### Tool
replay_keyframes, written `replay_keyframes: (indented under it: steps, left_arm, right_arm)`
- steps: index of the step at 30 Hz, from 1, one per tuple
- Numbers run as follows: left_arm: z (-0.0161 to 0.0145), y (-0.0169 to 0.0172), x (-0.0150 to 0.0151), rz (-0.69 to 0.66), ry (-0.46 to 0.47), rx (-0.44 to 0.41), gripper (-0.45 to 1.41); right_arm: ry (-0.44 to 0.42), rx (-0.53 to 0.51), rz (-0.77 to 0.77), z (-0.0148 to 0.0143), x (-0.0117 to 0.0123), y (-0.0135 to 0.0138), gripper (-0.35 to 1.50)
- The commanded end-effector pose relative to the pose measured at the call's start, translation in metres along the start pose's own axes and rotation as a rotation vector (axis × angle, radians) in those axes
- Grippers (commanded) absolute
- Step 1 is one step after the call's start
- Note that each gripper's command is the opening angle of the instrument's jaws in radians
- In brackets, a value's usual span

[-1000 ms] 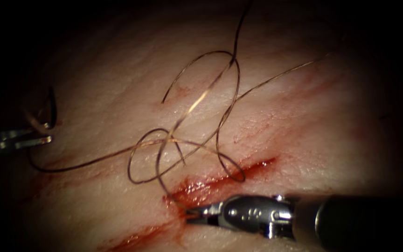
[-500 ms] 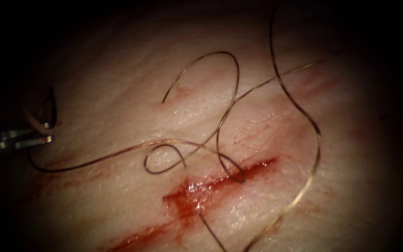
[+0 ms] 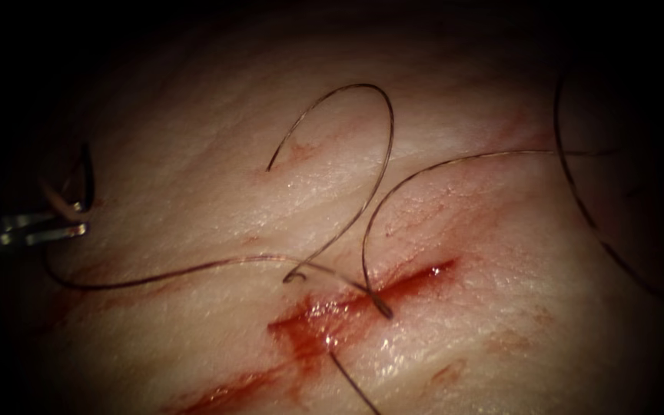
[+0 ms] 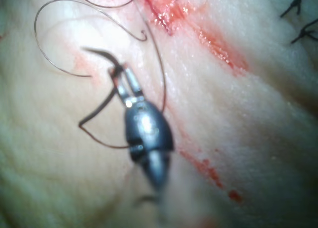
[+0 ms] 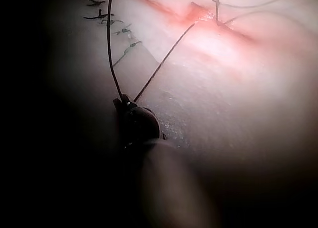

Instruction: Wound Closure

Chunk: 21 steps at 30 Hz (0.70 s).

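the tissue (image 3: 194, 177) fills the scene, pale pork belly with the cut (image 3: 363, 303) running from near left up toward far right, wet with red fluid (image 3: 309, 323). the cut gapes along this stretch, so closure here looks unfinished; in the right wrist view a row of dark stitches (image 5: 112, 24) further along suggests part of the wound is already closed.

the thread (image 3: 363, 154) passes through the tissue at the cut and lies in far fewer loops than a second ago: the tangle on the left side has been drawn out to one small curl, and a long strand now runs off to the right.

the left pincer (image 4: 124, 81), at the far left of the cut, stays shut on the curved needle (image 4: 102, 96) about mid-curve, clear of the tissue.

the right pincer (image 5: 123, 101) has withdrawn out to the right since a second ago; it is closed on the thread, which runs taut from it back to the cut.
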Motion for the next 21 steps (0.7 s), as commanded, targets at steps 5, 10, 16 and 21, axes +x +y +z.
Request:
replay_keyframes:
  steps: [5,10,16,21]
  left_arm:
    - [0.0006,0.0004,-0.0007,-0.002,0.001,-0.001,-0.45]
    - [0.0006,0.0004,-0.0006,-0.002,0.001,-0.001,-0.45]
    - [0.0005,0.0004,-0.0006,-0.002,0.001,-0.001,-0.45]
    - [0.0006,0.0004,-0.0006,-0.002,0.001,-0.001,-0.45]
  right_arm:
    - [-0.007,0.017,0.018,-0.0006,-0.0007,-0.0027,-0.35]
    - [-0.017,0.030,0.031,-0.0021,-0.0011,-0.0046,-0.35]
    - [-0.035,0.053,0.034,-0.0029,-0.0010,-0.0065,-0.35]
    - [0.000,-0.027,0.053,-0.0029,-0.0001,-0.0048,1.15]
